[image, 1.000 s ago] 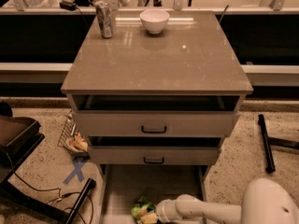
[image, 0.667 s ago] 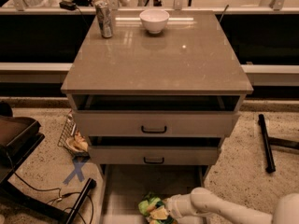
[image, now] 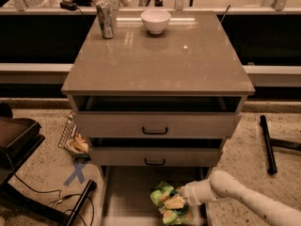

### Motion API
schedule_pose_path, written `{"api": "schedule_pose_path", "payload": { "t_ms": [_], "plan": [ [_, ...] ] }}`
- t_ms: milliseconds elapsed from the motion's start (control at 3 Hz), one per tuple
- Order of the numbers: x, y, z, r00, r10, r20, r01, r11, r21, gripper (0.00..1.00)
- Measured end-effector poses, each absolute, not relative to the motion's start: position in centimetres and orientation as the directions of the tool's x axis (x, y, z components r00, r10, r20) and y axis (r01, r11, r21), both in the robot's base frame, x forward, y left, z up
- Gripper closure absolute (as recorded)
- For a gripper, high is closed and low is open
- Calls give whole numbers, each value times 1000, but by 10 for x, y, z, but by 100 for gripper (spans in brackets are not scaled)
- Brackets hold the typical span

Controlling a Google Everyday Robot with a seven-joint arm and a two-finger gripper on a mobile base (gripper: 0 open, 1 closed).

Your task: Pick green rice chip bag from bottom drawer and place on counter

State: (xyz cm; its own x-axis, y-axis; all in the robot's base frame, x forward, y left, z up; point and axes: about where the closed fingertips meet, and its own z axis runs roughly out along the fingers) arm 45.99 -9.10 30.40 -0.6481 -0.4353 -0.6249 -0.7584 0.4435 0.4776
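We see the white, speckled arm (image: 244, 197) entering from the lower right corner and extending leftward, nearly level, its wrist narrowing to the gripper (image: 181, 200), which sits low in the view, just right of centre.

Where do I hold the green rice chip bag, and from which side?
Keep holding the green rice chip bag by its crumpled right edge, coming from the right, where the gripper is. It is held above the bottom drawer floor, and the middle drawer overhangs behind it.
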Motion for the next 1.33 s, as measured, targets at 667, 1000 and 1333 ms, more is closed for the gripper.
{"api": "schedule_pose_path", "payload": {
  "t_ms": [667, 1000, 1333],
  "plan": [
    [461, -117, 363, -644, -466, -607, -764, 424, 486, 100],
    [456, -114, 381, -643, -504, -577, -766, 431, 477, 100],
    [432, -117, 438, -669, -507, -543, -743, 444, 501, 100]
  ]
}}
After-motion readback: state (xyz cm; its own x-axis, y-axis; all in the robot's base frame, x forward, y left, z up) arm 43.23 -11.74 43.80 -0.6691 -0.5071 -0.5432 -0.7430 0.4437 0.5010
